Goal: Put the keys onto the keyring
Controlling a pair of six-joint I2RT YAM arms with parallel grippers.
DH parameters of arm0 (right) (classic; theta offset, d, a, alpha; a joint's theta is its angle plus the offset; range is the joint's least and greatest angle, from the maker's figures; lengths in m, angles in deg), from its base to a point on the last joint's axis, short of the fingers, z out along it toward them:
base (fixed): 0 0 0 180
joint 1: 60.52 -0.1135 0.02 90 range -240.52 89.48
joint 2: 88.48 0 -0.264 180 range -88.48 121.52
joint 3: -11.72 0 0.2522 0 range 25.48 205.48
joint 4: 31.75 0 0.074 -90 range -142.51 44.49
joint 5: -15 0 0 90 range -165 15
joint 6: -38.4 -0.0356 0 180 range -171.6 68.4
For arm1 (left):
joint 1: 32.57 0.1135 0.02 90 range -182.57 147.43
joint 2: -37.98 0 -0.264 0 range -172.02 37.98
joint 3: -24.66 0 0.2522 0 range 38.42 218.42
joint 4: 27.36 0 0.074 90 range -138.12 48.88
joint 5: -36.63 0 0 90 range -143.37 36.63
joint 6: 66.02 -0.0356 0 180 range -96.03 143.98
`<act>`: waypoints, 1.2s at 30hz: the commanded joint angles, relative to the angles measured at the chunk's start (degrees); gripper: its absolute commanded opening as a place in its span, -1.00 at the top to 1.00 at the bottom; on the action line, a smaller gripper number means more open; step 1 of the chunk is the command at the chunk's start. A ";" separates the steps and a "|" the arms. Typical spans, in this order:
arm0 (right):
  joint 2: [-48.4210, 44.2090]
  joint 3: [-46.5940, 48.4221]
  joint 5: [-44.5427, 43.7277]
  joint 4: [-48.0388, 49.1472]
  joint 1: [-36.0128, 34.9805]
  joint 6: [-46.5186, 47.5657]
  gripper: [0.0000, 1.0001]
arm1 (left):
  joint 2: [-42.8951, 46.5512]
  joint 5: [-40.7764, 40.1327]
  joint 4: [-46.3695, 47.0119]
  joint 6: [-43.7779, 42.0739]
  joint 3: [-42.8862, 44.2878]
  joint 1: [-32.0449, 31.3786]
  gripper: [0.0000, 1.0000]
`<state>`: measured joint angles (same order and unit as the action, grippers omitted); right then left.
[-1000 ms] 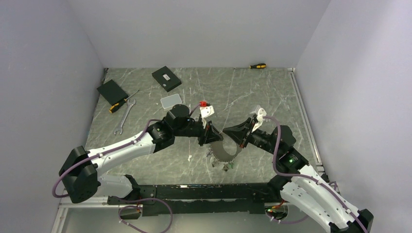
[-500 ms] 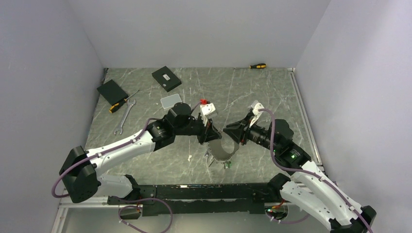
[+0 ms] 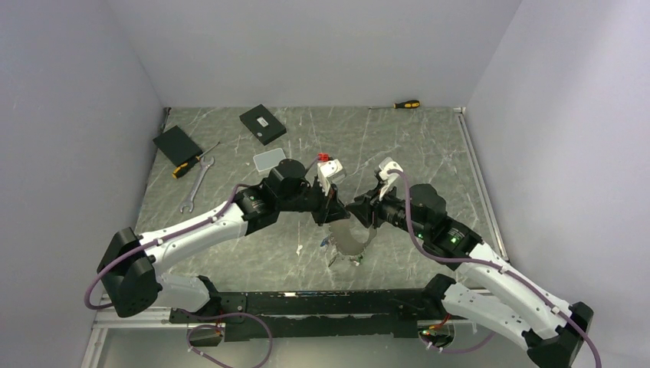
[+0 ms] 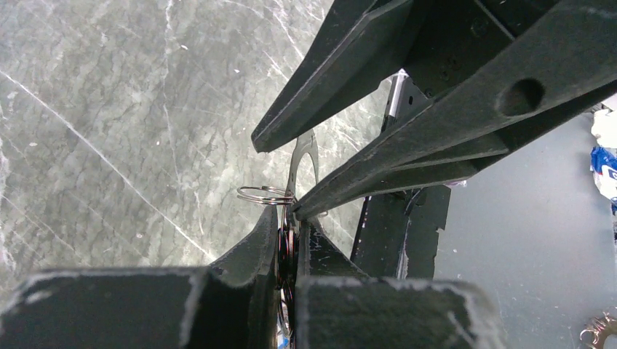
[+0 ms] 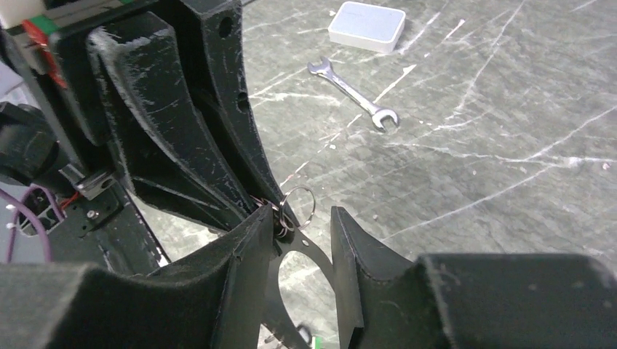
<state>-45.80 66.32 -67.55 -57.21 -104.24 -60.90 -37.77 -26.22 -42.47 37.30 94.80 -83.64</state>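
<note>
The keyring (image 3: 351, 242), a dark-grey loop, hangs between my two grippers above the table's near middle. Several small keys (image 3: 336, 256) dangle from its lower edge, one with a green tag. My left gripper (image 3: 335, 216) is shut on the loop's upper left part; in the left wrist view (image 4: 291, 212) its fingers pinch the keyring (image 4: 288, 243), and a small silver split ring (image 4: 263, 194) sticks out beside them. My right gripper (image 3: 357, 208) is open. In the right wrist view (image 5: 303, 212) its fingers straddle the keyring's dark band (image 5: 309, 246) and the split ring (image 5: 300, 203).
A silver wrench (image 3: 195, 186), a yellow-handled screwdriver (image 3: 192, 163) and a black box (image 3: 177, 145) lie at the left. A white box (image 3: 270, 159) and a second black box (image 3: 262, 123) lie behind the arms. Another screwdriver (image 3: 406, 103) lies at the back wall.
My right gripper has moved only a little, still close to the left gripper. The keyring still hangs between them. The left gripper has barely shifted.
</note>
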 commanded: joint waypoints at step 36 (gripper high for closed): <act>2.60 6.52 -15.85 -6.61 -2.23 -1.02 1.00 | 2.44 -2.79 1.43 -1.75 1.54 0.00 1.00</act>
<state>-42.68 70.08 -73.96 -61.00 -107.30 -61.73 -37.66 -28.77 -42.34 36.73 94.80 -83.56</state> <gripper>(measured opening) 0.008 0.090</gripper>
